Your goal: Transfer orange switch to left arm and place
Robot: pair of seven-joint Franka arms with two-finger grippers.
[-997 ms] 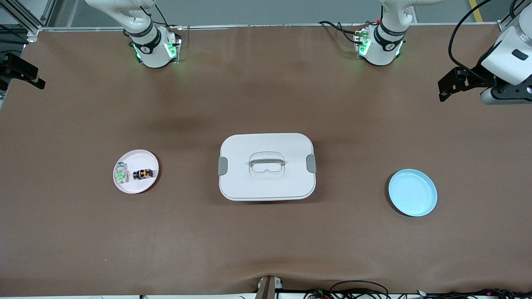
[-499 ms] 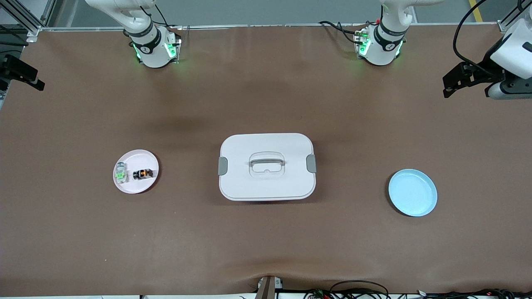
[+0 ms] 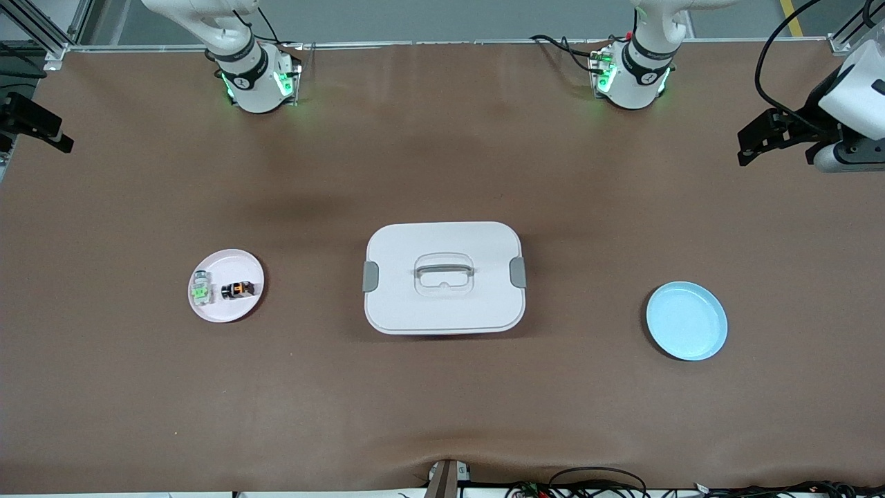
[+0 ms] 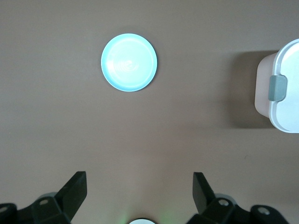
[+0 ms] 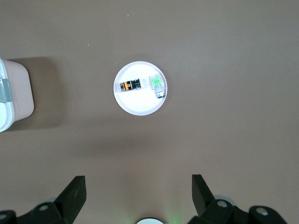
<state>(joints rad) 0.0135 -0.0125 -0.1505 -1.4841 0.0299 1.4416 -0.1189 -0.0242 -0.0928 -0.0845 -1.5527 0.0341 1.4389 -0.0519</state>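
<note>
**Nothing picked yet — both grippers empty, switch on its plate**

Brown table surface (image 3: 442, 401): covers the whole work area.

Large white rounded-rectangular plastic box (image 3: 443, 277), recessed top handle, grey side clasps: sits mid-table, lid on, between the two plates. It is the obstacle in the direct line from one plate to the other.

Two white jointed arms, bases along the top of the front view. Left arm's black two-finger gripper (image 3: 760, 138) is up in the air over the table edge at the left arm's end; left wrist view shows its jaws wide apart, nothing between them. Right arm's gripper (image 3: 31, 124) is over the table edge at the right arm's end; right wrist view shows its jaws spread wide too, holding nothing.

Round light-blue plate (image 3: 686, 320): toward left arm's end, well apart from box, nothing on it. Prob. the drop-off; a guess.

Round pink plate (image 3: 226, 285): toward right arm's end, well apart from box. Carries two small parts side by side.

Tiny black blocky switch w/ orange mark (image 3: 238, 289): lies on pink plate, on the side toward the box. Clear-and-green small component (image 3: 200, 288) just beside it.

Progress: judged at start. No grasp, no handover, no placement done. Left to do: right arm picks switch, passes it clear of the box, left arm takes it and sets it down.
</note>
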